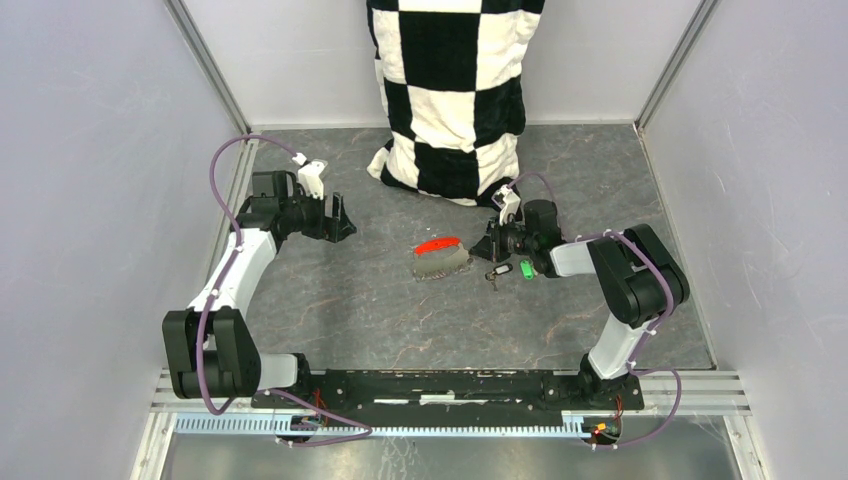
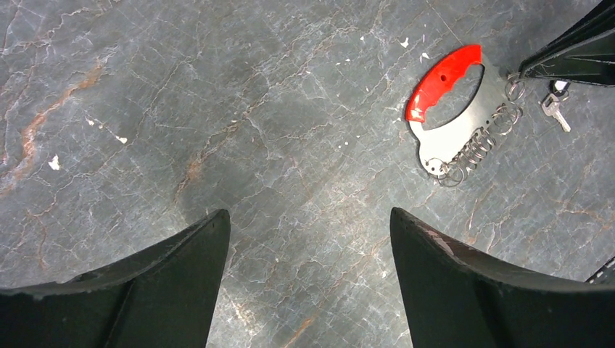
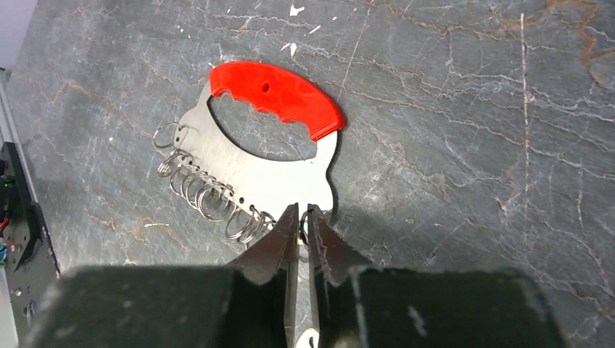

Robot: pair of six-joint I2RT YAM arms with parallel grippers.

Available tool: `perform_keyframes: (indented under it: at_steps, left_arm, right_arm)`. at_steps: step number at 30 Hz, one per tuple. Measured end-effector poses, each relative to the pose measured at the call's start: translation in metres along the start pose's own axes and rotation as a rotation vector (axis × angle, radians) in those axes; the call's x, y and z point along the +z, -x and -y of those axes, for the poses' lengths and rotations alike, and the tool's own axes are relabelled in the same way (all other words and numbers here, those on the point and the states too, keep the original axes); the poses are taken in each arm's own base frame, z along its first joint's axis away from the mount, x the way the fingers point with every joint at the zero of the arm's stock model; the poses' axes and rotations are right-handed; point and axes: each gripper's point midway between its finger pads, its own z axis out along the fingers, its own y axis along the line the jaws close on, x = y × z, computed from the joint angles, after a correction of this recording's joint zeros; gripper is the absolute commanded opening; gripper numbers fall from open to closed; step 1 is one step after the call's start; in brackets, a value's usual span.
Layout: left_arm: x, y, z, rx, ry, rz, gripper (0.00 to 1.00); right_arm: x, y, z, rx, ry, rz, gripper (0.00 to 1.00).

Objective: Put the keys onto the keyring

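The keyring (image 1: 441, 262) is a flat silvery plate with a red grip (image 3: 275, 91) and a row of several small wire rings (image 3: 209, 196) along one edge. It lies mid-table. My right gripper (image 3: 304, 212) is low at the plate's right end, its jaws nearly together with one thin ring pinched between the tips. Two keys lie just right of it, one black-headed (image 1: 497, 272) and one green-headed (image 1: 526, 268). The left wrist view shows the plate (image 2: 464, 125) and a small key (image 2: 555, 110) by the right fingers. My left gripper (image 2: 310, 225) stands open over bare table, far left of the plate.
A black-and-white checkered cloth (image 1: 455, 90) hangs at the back middle, down to the table. Grey walls enclose the marbled table (image 1: 380, 310) on the left, right and back. A metal rail (image 1: 450, 385) runs along the near edge.
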Motion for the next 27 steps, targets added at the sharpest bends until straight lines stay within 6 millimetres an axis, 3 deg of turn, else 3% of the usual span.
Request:
perform_keyframes:
  at_steps: [3, 18, 22, 27]
  left_arm:
    - [0.0, 0.0, 0.0, 0.001, 0.0, 0.001, 0.86]
    - [-0.002, -0.006, 0.008, -0.004, -0.038, -0.023, 0.81]
    - [-0.003, -0.01, 0.017, -0.002, -0.086, -0.033, 0.8]
    - [-0.009, -0.006, 0.033, 0.029, -0.172, -0.032, 0.78]
  right_arm:
    - [0.0, 0.002, -0.003, 0.004, 0.013, 0.007, 0.01]
    - [-0.003, 0.001, -0.009, 0.003, 0.017, 0.011, 0.0]
    - [-0.005, 0.008, -0.026, -0.05, 0.027, 0.016, 0.0]
    - [-0.008, 0.018, -0.067, -0.148, 0.079, 0.033, 0.0]
